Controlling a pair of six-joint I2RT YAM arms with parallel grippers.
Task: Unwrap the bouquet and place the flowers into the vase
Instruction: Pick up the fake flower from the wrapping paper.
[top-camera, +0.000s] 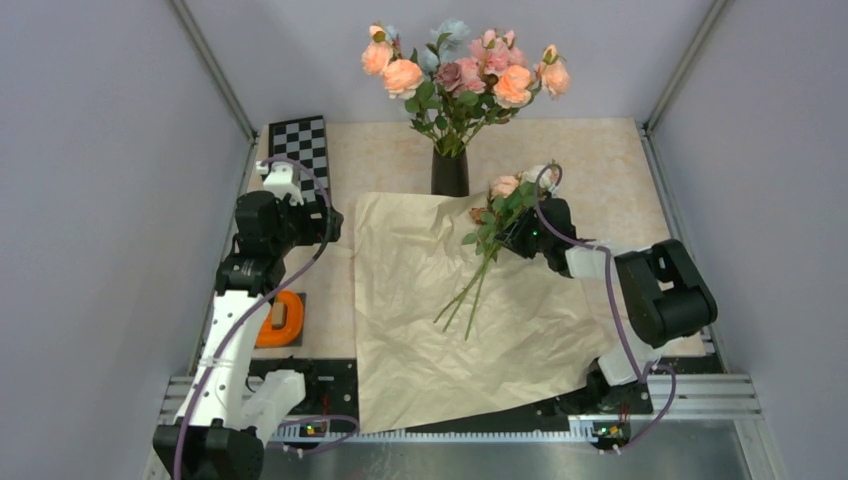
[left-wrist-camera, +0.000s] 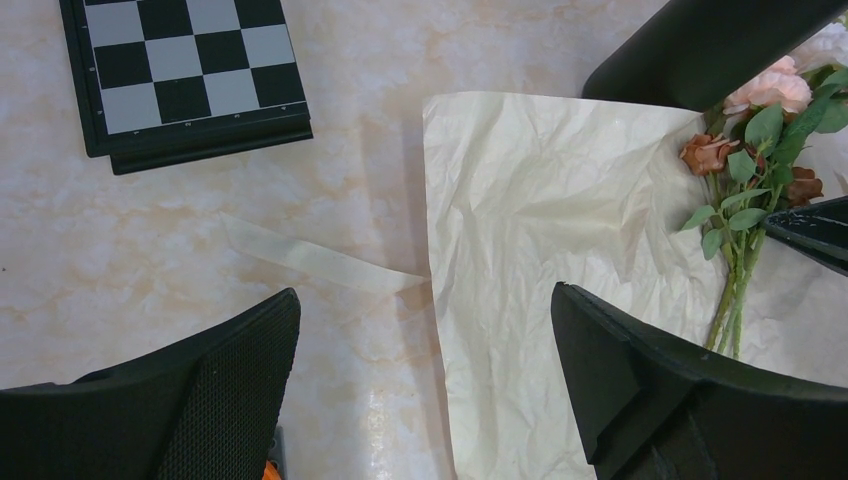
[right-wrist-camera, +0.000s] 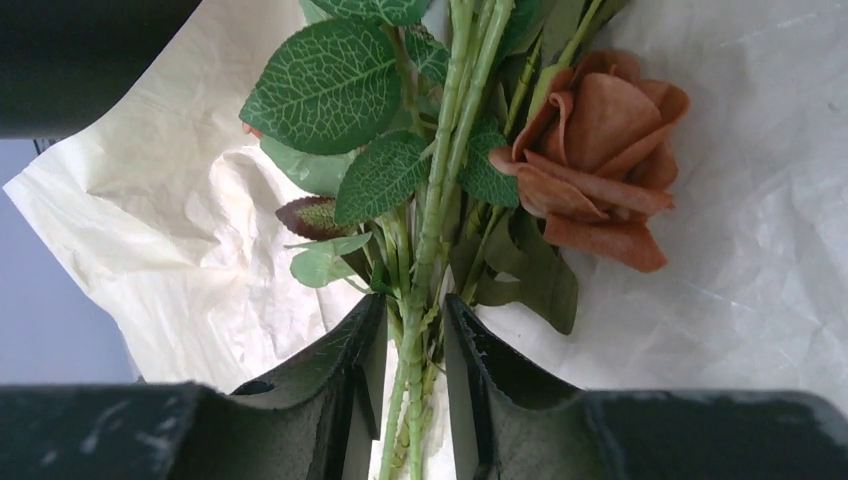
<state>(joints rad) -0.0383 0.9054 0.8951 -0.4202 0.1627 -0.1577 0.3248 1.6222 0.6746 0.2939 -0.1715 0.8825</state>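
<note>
At 1 o'clock on the paper (top-camera: 420, 330), right gripper (right-wrist-camera: 414, 306) is closing on the flowers (right-wrist-camera: 600, 150) under the leaves, presumably leaving stems free for the vase (top-camera: 450, 175). Left gripper (left-wrist-camera: 425, 293) released, at 9 o'clock.

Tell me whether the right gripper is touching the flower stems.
Not yet touching. In the right wrist view, both fingers of the right gripper stand either side of the flower stems, with a gap still showing.
</note>
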